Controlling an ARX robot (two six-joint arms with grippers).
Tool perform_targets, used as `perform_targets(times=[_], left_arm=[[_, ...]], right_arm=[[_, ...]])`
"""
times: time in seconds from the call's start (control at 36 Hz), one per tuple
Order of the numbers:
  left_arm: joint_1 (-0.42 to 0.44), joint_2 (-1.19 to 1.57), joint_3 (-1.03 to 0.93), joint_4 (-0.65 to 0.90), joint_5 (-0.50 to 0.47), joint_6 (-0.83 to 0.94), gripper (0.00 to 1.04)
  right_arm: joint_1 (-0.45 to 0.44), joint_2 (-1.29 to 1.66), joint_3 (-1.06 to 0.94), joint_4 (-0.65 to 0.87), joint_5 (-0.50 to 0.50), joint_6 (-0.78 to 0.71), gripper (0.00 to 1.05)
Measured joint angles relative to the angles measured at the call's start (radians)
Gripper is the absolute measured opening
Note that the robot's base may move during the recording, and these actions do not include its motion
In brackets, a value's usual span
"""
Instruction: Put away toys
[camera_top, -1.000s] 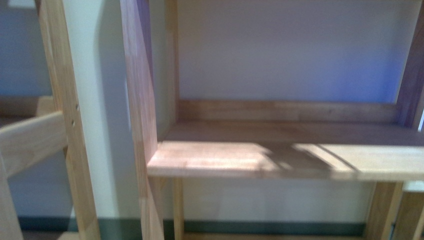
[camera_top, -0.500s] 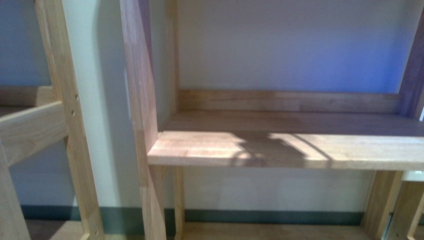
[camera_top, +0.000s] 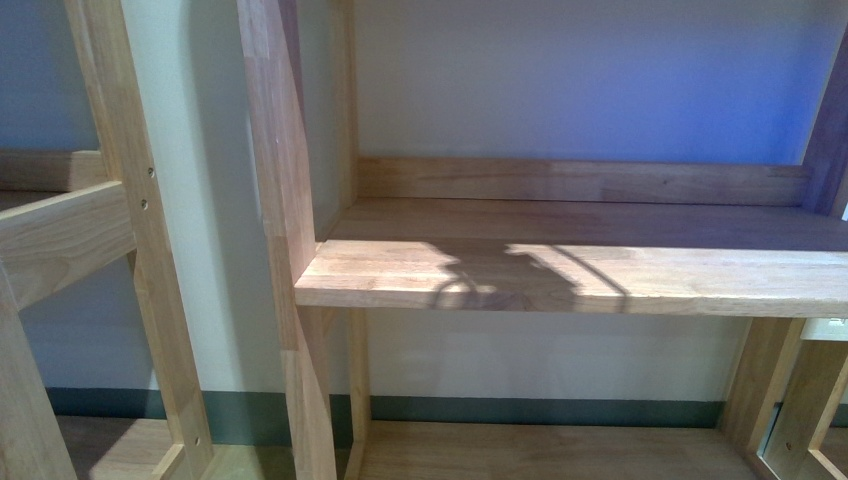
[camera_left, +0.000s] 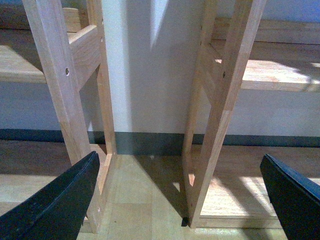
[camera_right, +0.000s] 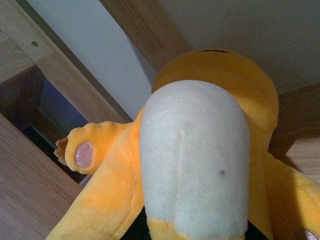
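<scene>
- Left gripper: fingers spread wide with nothing between them; it hangs low, facing two shelf uprights and the wall gap between them, likely kept clear of the work.
- Shelf: a bare, sunlit board ahead in the front view; probably the drop spot; a side post borders its left end.
- Toy: orange plush with a pale belly and pink paw patch, filling the right wrist view, apparently carried by the right gripper; its jaws are hidden, so the grip cannot be confirmed; shelf beams stand near.
</scene>
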Motion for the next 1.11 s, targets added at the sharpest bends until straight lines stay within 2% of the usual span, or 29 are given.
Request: perform_targets(times=[0.17, 0.19, 0.25, 0.42, 0.44, 0.5, 0.53, 0.58, 0.61, 0.75, 0.86, 0.92, 0.97, 1.0, 1.06, 1.11], left_arm=[[0.0, 0.0, 0.0, 0.0, 0.0, 0.0, 0.99], [0.0, 0.0, 0.0, 0.0, 0.0, 0.0, 0.99], [0.0, 0.0, 0.0, 0.0, 0.0, 0.0, 0.99], [0.0, 0.0, 0.0, 0.0, 0.0, 0.0, 0.99], [0.0, 0.0, 0.0, 0.0, 0.0, 0.0, 0.98], [0.0, 0.0, 0.0, 0.0, 0.0, 0.0, 0.99], [0.0, 0.0, 0.0, 0.0, 0.0, 0.0, 0.99], [0.0, 0.0, 0.0, 0.0, 0.0, 0.0, 0.99], [0.0, 0.0, 0.0, 0.0, 0.0, 0.0, 0.99], [0.0, 0.0, 0.0, 0.0, 0.0, 0.0, 0.99], [0.0, 0.0, 0.0, 0.0, 0.0, 0.0, 0.99], [0.0, 0.0, 0.0, 0.0, 0.0, 0.0, 0.98], [0.0, 0.0, 0.0, 0.0, 0.0, 0.0, 0.99], [0.0, 0.0, 0.0, 0.0, 0.0, 0.0, 0.99], [0.0, 0.0, 0.0, 0.0, 0.0, 0.0, 0.99], [0.0, 0.0, 0.0, 0.0, 0.0, 0.0, 0.99]], right_arm=[[-0.008, 0.005, 0.001, 0.011, -0.013, -0.002, 0.1], [-0.01, 0.005, 0.001, 0.011, -0.011, -0.003, 0.18], [-0.012, 0.005, 0.001, 0.011, -0.008, -0.003, 0.22], [-0.024, 0.006, 0.001, 0.019, 0.015, -0.019, 0.51], [-0.024, 0.006, 0.001, 0.019, 0.015, -0.019, 0.51], [-0.028, 0.006, 0.001, 0.025, 0.028, -0.032, 0.6], [-0.028, 0.006, 0.001, 0.025, 0.028, -0.032, 0.6], [-0.032, 0.006, 0.001, 0.034, 0.04, -0.059, 0.71], [-0.038, 0.006, 0.001, 0.042, 0.054, -0.069, 0.81], [-0.057, 0.005, 0.001, 0.06, 0.083, -0.12, 1.03], [-0.072, 0.0, 0.001, 0.069, 0.098, -0.147, 1.0], [-0.085, -0.01, 0.001, 0.07, 0.102, -0.171, 0.89], [-0.092, -0.021, 0.001, 0.07, 0.101, -0.179, 0.92], [-0.096, -0.031, 0.0, 0.071, 0.098, -0.196, 1.04], [-0.1, -0.112, -0.13, 0.166, 0.086, -0.225, 0.97], [-0.1, -0.206, -0.28, 0.254, 0.082, -0.245, 0.99]])
